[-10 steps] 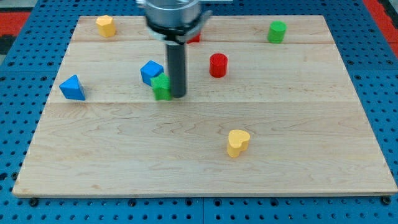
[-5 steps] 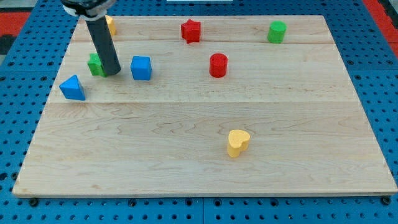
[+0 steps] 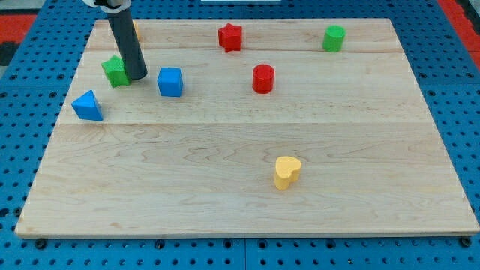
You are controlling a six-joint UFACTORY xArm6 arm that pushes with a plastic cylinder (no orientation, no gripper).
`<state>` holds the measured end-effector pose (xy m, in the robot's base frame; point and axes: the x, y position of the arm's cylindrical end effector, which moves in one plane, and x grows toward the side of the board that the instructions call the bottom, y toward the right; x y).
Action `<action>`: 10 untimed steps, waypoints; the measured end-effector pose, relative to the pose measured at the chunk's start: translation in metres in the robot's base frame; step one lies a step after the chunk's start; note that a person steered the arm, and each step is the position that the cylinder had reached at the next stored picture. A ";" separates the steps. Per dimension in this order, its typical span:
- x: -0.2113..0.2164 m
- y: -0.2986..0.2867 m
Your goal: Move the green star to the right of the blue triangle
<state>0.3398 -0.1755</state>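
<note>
light: bright, even | shadows: soft, short | focus: sharp | glare: perhaps faint on wood

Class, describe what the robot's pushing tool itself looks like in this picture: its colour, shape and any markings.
It is a plain, straight, dark grey round rod, smooth and unmarked, with no cables visible. My tip is its blunt lower end. At the view's top it joins a wider black-and-white mount, mostly cut off.
</note>
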 end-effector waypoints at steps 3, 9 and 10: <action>-0.039 -0.036; 0.044 -0.013; 0.019 -0.003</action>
